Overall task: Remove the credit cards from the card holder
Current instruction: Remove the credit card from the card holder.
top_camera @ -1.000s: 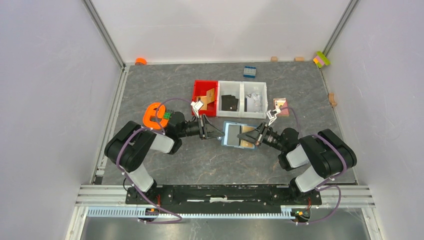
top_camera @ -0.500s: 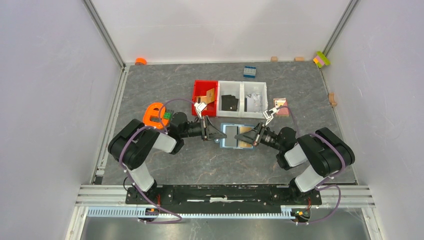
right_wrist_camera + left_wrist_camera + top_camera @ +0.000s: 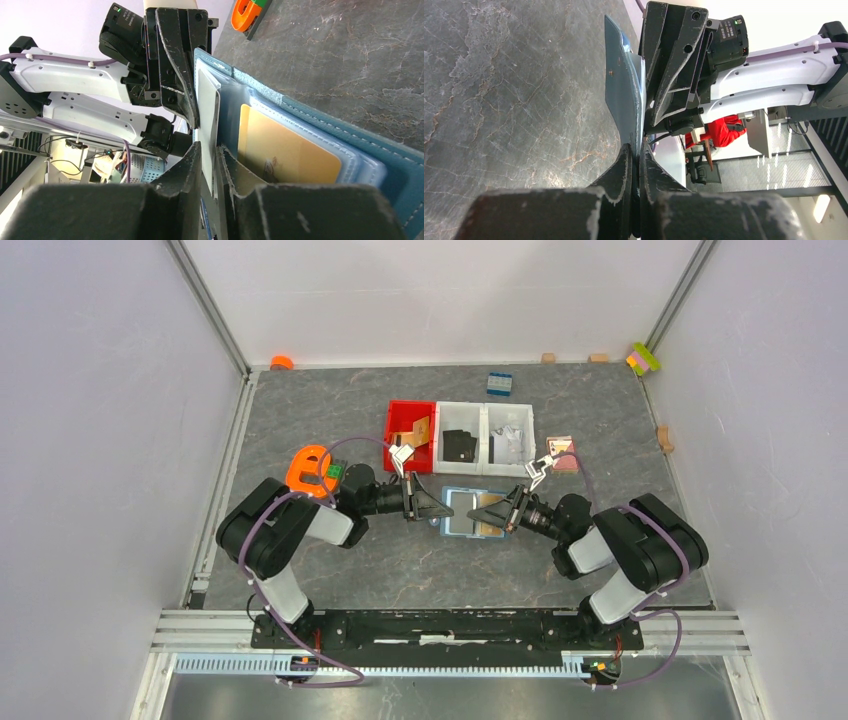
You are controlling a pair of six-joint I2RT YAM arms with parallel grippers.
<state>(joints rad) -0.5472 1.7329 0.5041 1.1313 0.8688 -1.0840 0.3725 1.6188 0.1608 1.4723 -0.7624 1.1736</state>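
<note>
Steel-blue folding wallet (image 3: 462, 512), the card holder, lies opened between the two grippers, which face each other tip to tip across it above the grey marbled table (image 3: 300, 410). Left gripper (image 3: 638, 150) has its jaws pressed together on the wallet edge nearest to it, pinching the blue cover and serving as the anchor. Right gripper (image 3: 207, 150) reaches in from the opposite side. Its jaws stand only slightly apart, straddling the edge of a thin silvery-grey card (image 3: 207, 107) that sits in the pocket directly ahead of its fingertips. The right wrist view leaves unclear whether the pads press on that card. Just to the side of this gripper, a tan-gold card (image 3: 285, 150) is tucked in a clear sleeve of the wallet. Step in hand, as judged: extraction of the silvery-grey card, with at least two cards left to remove. The next move calls for the right jaws to close firmly on the card's free edge and draw it straight back along the pocket, while the left grip resists the pull so that the wallet does not follow. Both arms are folded low, elbows out to the sides and forearms angled inward, wrists rolled so that the fingers lie nearly level with the table. The wallet does not touch the table.
</note>
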